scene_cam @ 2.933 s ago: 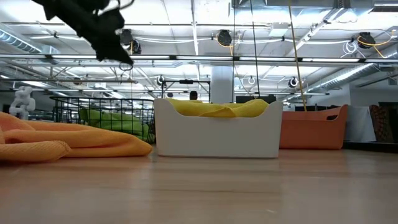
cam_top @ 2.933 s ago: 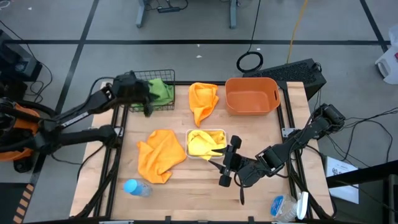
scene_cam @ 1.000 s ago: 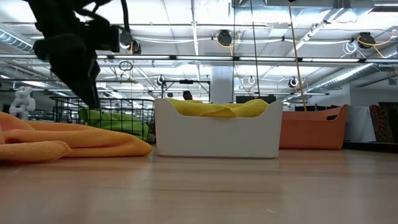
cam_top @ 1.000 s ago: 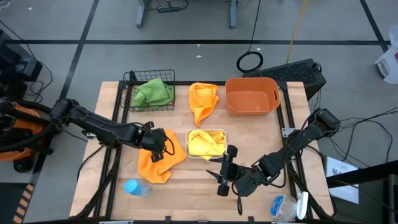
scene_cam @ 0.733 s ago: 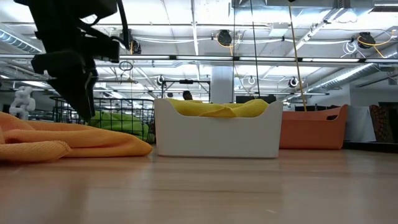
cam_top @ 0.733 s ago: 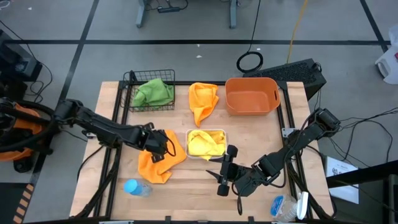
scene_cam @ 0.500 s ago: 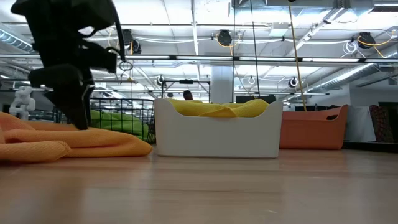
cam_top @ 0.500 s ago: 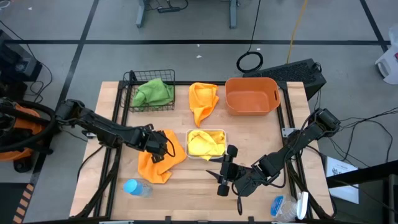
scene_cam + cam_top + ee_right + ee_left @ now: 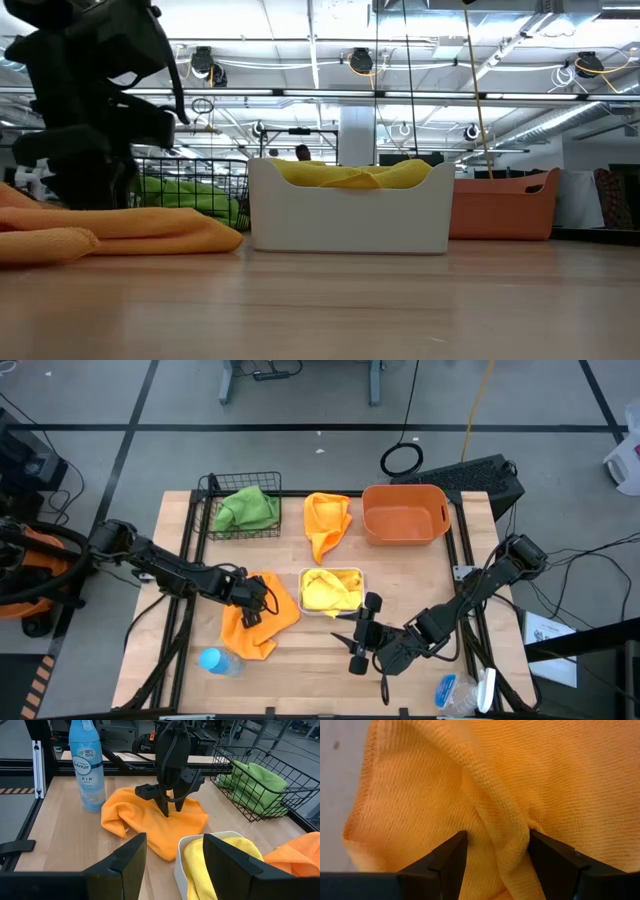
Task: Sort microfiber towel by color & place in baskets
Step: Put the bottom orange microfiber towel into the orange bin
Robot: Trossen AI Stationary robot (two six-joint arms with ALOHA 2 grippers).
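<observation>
An orange microfiber towel (image 9: 265, 625) lies crumpled on the table, left of the white tray (image 9: 304, 572), which holds a yellow towel (image 9: 328, 590). My left gripper (image 9: 252, 603) points down onto the orange towel, open, its fingers on either side of a raised fold (image 9: 500, 827). A second orange towel (image 9: 327, 522) lies on the table between the black wire basket (image 9: 212, 532), which holds a green towel (image 9: 245, 508), and the orange tub (image 9: 405, 512). My right gripper (image 9: 357, 635) hangs open above the table, near the tray, with nothing in it. My left gripper comes at the orange towel from above, slanting down. Its two open fingertips (image 9: 460, 840) stand on the cloth with a raised fold (image 9: 497, 845) of the towel's middle between them. The towel lies slack on the table.
A blue spray bottle (image 9: 215, 660) stands near the front left edge, close to the orange towel. A small blue-and-white thing (image 9: 448, 690) sits at the front right corner. Bare wood (image 9: 300, 670) shows along the near edge and on the right side.
My left gripper has come down onto the orange towel, tipping more steeply downward, until its open fingers stand in the cloth. The towel's top has been pressed a little flatter under it. My right arm has kept still.
</observation>
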